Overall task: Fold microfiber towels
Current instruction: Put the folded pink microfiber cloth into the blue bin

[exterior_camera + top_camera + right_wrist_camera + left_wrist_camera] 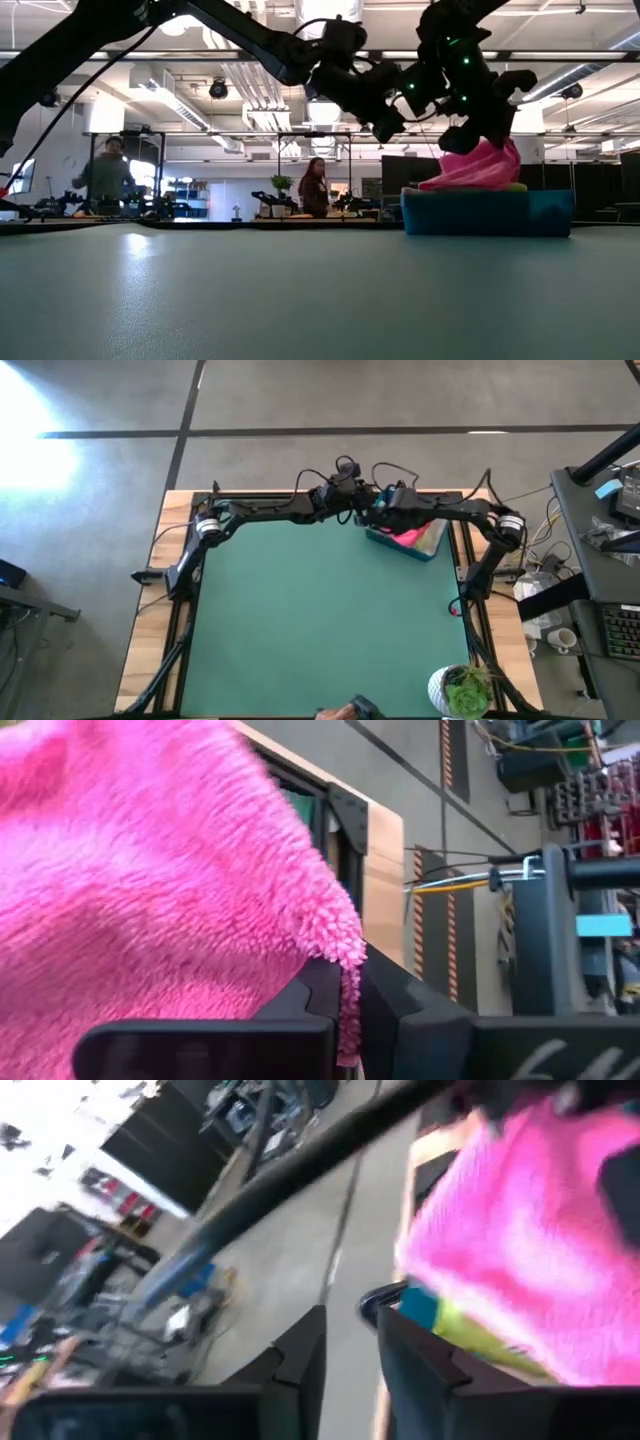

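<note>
**Pink towel pinched above the bin**

From above, you see both arms meeting at the table's far edge over the blue bin [405, 546], where the pink towel [408, 537] and a yellow towel [432, 536] show. The right gripper [385, 510] is over the bin; the left gripper [362, 512] is just beside it.

At table height, the pink towel [470, 165] hangs bunched from the right gripper [487, 135] and drapes onto the bin [487, 213]. Two people stand in the room behind.

From your left wrist, the left gripper [350, 1342] has its fingers slightly apart, holding nothing, near the pink towel [520, 1230].

From your right wrist, the right gripper [350, 982] is clamped on the pink towel's [140, 870] edge.
</note>
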